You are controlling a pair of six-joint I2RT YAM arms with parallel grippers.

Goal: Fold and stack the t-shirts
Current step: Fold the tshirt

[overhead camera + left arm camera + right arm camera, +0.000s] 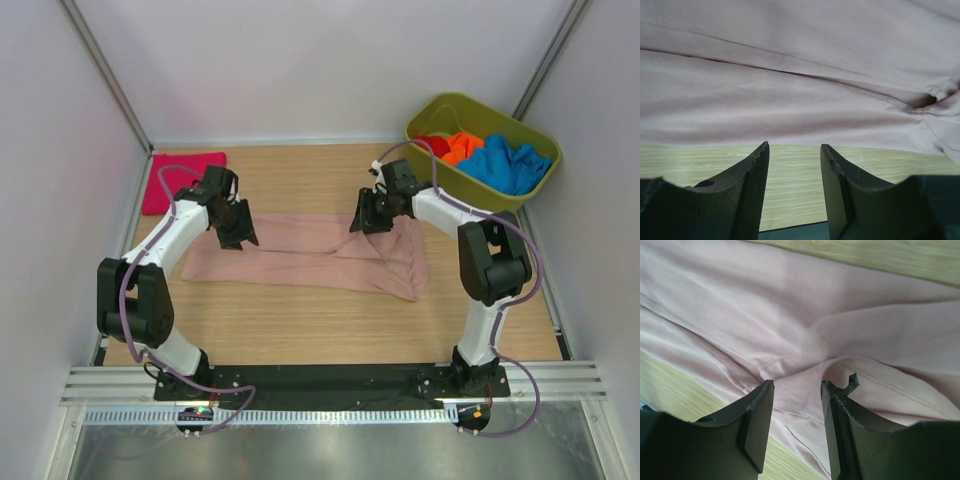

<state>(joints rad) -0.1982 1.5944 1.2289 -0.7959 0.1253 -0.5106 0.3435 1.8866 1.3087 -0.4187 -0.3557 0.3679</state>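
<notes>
Bright, even light; soft shadows (wrist views blur up close).

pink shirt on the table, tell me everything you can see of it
The dusty-pink t-shirt is thin, soft cloth, folded into a long wrinkled band lying flat across the wooden table. A stitched seam shows toward its right end. The left gripper and right gripper hang open over the shirt; contact unclear.

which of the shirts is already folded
The magenta t-shirt in the far left corner: a neat flat rectangle. The dusty-pink t-shirt lies spread out long, and the red, orange and blue ones sit bunched in the green tub.
</notes>
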